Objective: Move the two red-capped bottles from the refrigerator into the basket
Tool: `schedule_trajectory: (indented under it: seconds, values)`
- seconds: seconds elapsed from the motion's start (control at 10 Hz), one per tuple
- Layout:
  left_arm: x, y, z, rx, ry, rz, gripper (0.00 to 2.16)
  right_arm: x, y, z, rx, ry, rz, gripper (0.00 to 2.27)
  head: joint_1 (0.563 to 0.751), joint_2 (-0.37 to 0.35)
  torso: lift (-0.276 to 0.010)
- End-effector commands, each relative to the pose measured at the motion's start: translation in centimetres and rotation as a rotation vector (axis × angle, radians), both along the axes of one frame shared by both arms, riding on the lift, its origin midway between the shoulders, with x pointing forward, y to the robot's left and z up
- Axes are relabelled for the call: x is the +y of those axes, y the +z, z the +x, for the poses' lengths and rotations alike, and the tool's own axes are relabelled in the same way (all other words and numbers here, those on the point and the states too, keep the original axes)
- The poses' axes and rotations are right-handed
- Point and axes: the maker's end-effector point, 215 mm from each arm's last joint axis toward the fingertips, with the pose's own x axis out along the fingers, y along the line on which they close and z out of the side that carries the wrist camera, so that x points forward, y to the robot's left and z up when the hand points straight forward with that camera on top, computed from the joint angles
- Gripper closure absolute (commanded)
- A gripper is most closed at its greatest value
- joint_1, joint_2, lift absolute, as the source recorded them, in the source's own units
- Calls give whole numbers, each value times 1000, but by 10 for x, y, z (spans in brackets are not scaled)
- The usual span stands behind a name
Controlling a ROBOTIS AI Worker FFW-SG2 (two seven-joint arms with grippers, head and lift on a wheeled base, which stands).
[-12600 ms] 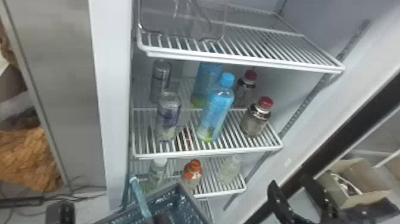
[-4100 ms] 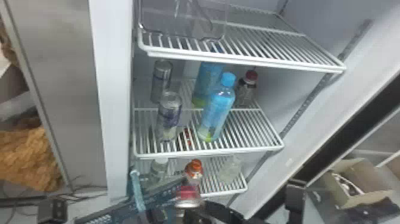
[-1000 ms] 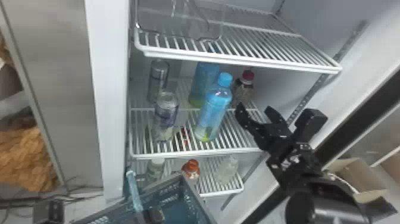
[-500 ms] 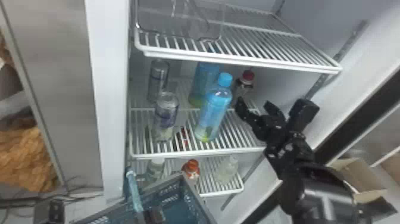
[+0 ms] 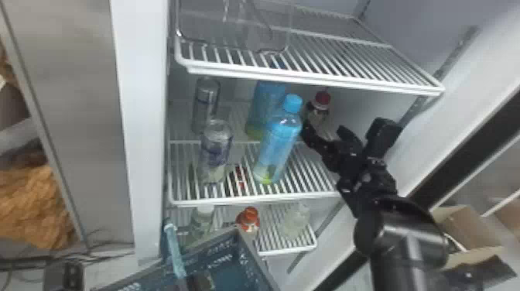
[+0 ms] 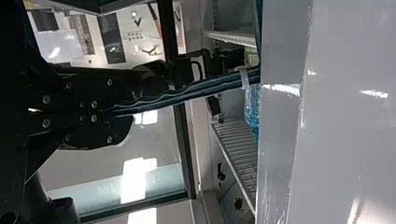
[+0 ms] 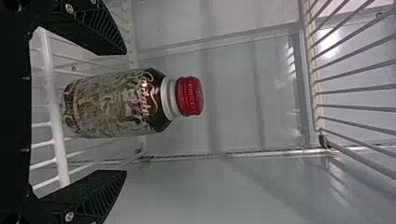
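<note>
the right hand (image 5: 324, 132) has its fingers wide apart — a red-capped bottle (image 5: 319, 107) shows between them, upright on the refrigerator's middle shelf (image 5: 247, 199), near the blue-capped bottle (image 5: 280, 141). the left hand (image 5: 198, 281) is clamped on the edge of the basket (image 5: 257, 260).

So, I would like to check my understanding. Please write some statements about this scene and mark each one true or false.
1. The right pincer is open around the red-capped bottle. True.
2. This bottle lies on its side. False: it stands upright.
3. A blue-capped bottle stands on the same shelf. True.
4. Both fingers already press the red-capped bottle. False: gaps remain on both sides.
5. The left pincer grips the basket. True.
</note>
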Motion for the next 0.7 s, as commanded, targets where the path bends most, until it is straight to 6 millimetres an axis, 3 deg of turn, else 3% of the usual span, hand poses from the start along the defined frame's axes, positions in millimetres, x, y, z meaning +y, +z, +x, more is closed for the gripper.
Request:
schedule_trajectory:
  seconds: [0.0, 0.6]
  values:
    - [1, 0, 0, 0, 1, -1, 1170, 4, -5, 9, 12, 8, 8, 101, 695, -350, 0]
    - [2, 1, 1, 0, 3, -2, 1170, 2, 5, 36, 12, 4, -2, 101, 695, -350, 0]
